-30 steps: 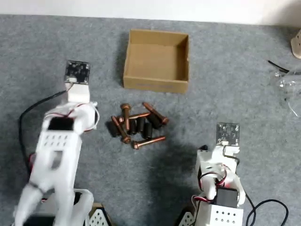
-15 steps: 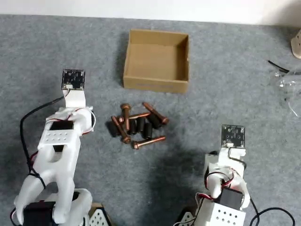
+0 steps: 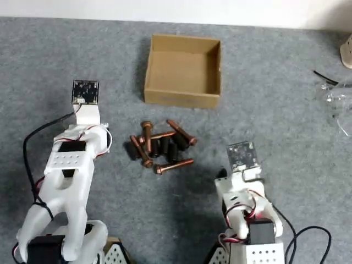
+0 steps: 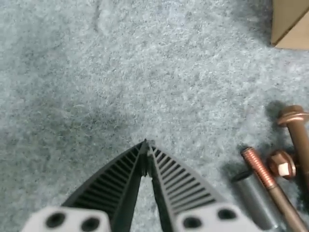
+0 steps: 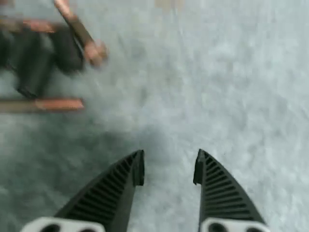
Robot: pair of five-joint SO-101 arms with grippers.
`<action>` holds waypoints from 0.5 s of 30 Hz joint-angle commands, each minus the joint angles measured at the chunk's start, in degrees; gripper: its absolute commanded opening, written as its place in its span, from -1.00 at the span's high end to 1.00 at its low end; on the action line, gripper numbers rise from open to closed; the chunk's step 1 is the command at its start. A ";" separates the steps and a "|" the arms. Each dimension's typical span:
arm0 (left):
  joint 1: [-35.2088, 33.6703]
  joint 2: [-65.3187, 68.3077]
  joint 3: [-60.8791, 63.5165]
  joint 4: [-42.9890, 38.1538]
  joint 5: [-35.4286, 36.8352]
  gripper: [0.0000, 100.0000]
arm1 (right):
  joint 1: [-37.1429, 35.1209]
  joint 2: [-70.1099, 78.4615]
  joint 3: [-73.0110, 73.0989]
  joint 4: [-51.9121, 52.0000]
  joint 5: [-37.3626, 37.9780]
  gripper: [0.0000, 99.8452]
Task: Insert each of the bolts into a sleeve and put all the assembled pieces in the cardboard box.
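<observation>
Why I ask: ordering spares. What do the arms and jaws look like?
The left arm and right arm are white plastic with red and white wires at the joints and trailing black cables. A square circuit board tops each wrist. The jaws are black ribbed wedges tapering to points.

Your high view is evenly and softly lit from above, the grey tabletop (image 3: 286, 110) matte throughout. A broad, faint shadow lies between the bolts (image 3: 159, 146) and the right arm (image 3: 242, 203). Your right wrist view is smeared, the bolts there streaked and out of focus. The left wrist view blurs along its near edge.
</observation>
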 commanded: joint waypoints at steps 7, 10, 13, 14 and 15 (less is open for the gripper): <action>-0.48 -0.13 -0.31 -2.20 0.35 0.99 | -9.98 33.10 -25.45 -4.26 -4.57 0.68; -0.48 -0.13 -0.31 -2.20 0.35 0.99 | -13.93 46.29 -36.62 -4.26 -7.47 0.68; -0.48 -0.13 -0.31 -2.20 0.35 0.99 | -17.54 59.03 -47.08 -4.26 -9.67 0.68; -0.48 -0.13 -0.31 -2.20 0.35 0.99 | -18.51 63.16 -50.51 -4.26 -10.64 0.68; -0.57 -0.13 -0.31 -2.20 0.35 0.99 | -19.38 67.12 -53.67 -4.26 -11.43 0.68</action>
